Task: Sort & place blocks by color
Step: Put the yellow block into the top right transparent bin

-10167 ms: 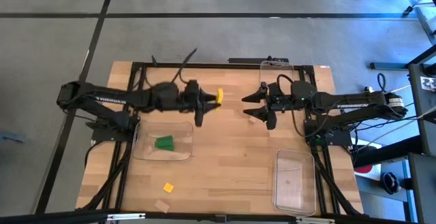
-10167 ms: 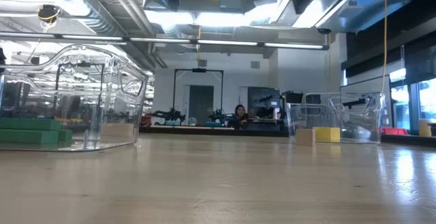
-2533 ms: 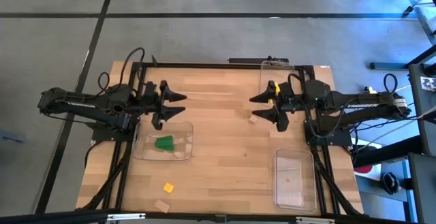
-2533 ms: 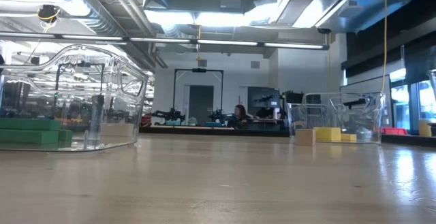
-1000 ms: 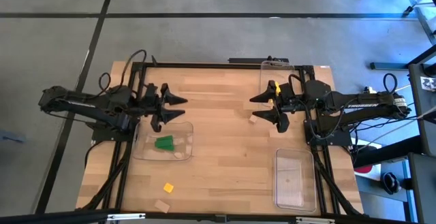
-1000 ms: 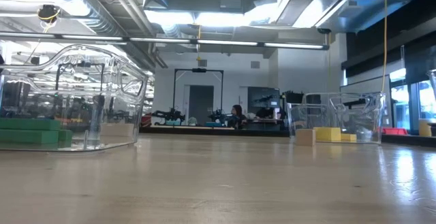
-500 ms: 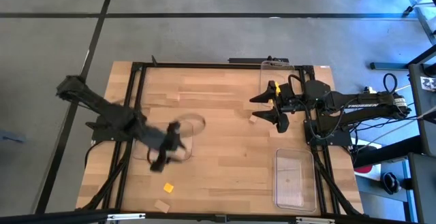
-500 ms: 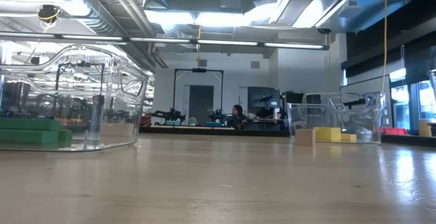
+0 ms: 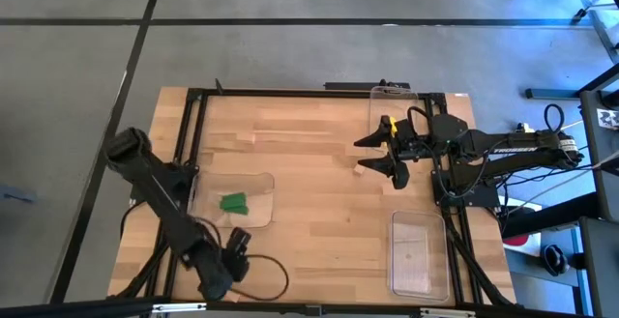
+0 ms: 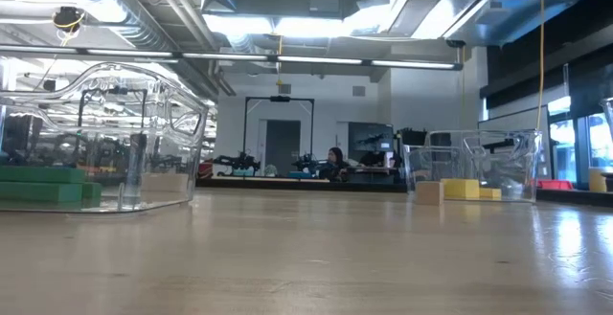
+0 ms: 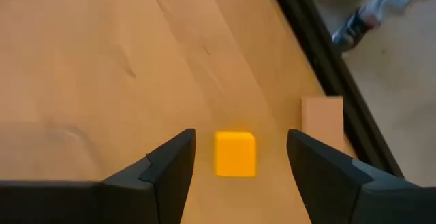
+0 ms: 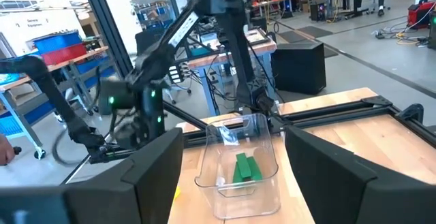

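My left gripper [image 9: 237, 252] is open near the table's near edge. In the left wrist view its fingers [image 11: 240, 137] stand on either side of a yellow block [image 11: 236, 153] that lies flat on the table, without touching it. A tan block [image 11: 323, 118] lies beside it at the table's edge. Green blocks [image 9: 233, 202] sit in the left clear tray [image 9: 261, 185]. Yellow blocks [image 10: 460, 189] sit in the far right tray [image 9: 392, 98]. My right gripper [image 9: 383, 151] waits open beside that tray, with another tan block [image 9: 360, 170] on the table next to it.
A third clear tray [image 9: 418, 253] lies at the near right. Black frame rails [image 9: 290, 92] run along the far edge and down both sides. The table's near edge is close to my left gripper. A person [image 10: 336, 159] sits far off in the room.
My left arm has swung quickly from the far left of the table, over the tray with the green blocks, toward the near edge. Its gripper now hangs over the yellow block. The yellow block it held earlier is now in the far right tray; the other blocks and the trays have stayed where they were.
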